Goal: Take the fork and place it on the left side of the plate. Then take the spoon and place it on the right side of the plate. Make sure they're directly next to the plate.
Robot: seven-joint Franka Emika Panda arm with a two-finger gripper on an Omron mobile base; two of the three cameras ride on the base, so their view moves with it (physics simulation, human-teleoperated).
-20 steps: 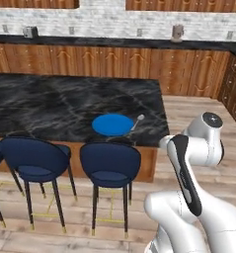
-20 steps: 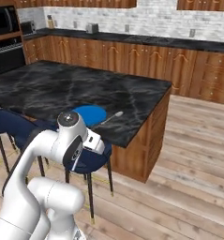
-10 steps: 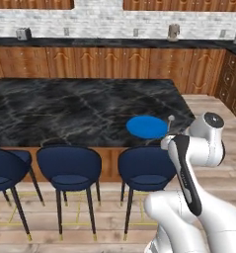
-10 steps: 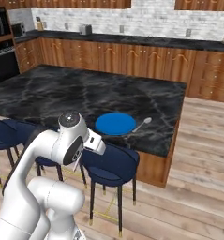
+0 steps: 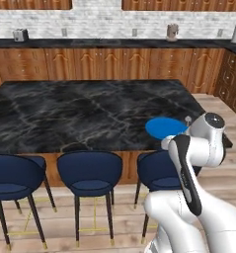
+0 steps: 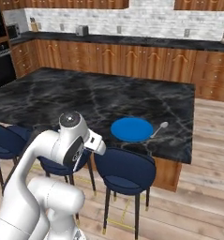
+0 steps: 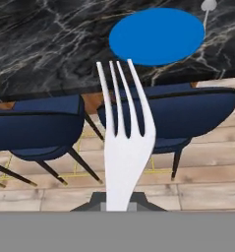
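In the hand view the fork (image 7: pixel 122 133) stands silver and prongs-up between my fingers, and my gripper (image 7: pixel 118 201) is shut on its handle. Beyond the prongs lies the round blue plate (image 7: pixel 157 35) on the black marble island, near its front edge. The spoon (image 7: pixel 206 9) lies just right of the plate, bowl away from me. From the base, the plate (image 6: pixel 131 129) and spoon (image 6: pixel 159 128) sit near the island's right front corner, with my hand (image 6: pixel 95 142) held back over the stools. The plate (image 5: pixel 164 127) also peeks out past my arm in the left base view.
Blue stools (image 6: pixel 125 171) (image 5: pixel 90 173) line the island's near side, under its overhang, between me and the plate. The black marble island (image 5: pixel 80 113) stretches left. Wooden cabinets and a dark counter (image 6: pixel 132 42) with small appliances run along the back wall.
The base has driven leftward along the island, so the whole scene has slid right. The plate and spoon now lie nearly ahead of the arm. The fork stays in my shut gripper.
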